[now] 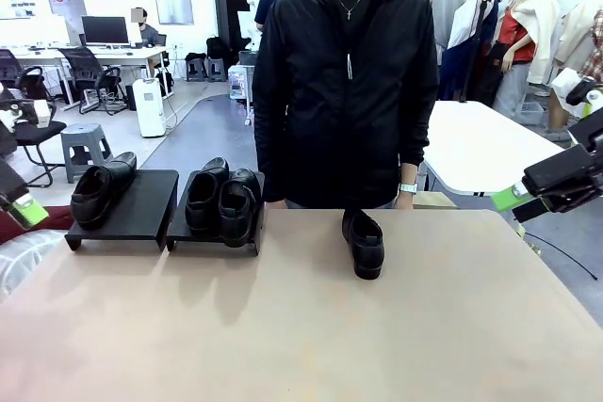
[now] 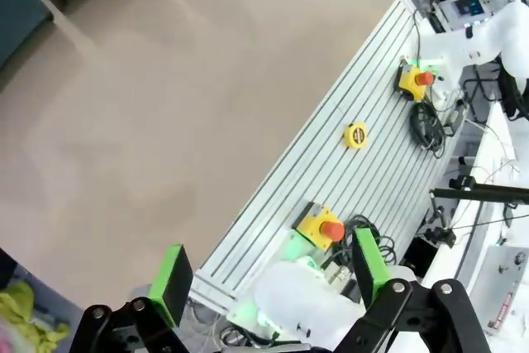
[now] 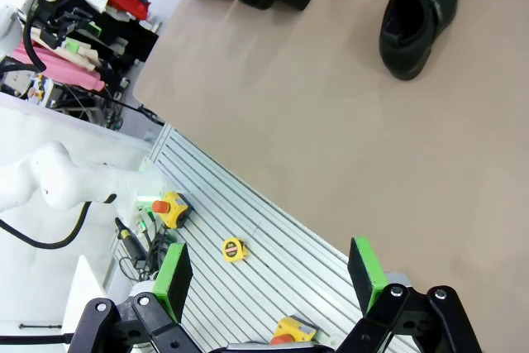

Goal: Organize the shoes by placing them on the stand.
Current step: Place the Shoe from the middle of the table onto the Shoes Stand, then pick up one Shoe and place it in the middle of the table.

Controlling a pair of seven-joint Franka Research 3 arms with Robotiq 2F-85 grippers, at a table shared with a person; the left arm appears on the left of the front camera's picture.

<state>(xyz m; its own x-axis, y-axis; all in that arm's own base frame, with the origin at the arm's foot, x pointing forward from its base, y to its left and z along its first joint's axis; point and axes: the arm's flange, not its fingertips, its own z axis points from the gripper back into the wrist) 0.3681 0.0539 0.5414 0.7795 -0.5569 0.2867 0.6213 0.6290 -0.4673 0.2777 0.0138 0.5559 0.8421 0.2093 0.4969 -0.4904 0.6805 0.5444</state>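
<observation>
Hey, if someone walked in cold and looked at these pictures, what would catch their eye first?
Probably the lone black shoe on the bare tan table, right before the person in black. Next, the black stand at far left, carrying one shoe.

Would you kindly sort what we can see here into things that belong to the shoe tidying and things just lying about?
Belongs to the job:
- shoe left on the table
- single shoe on the left platform
- pair on the right platform
- stand

Just lying about:
- yellow tape measure
- emergency stop buttons
</observation>
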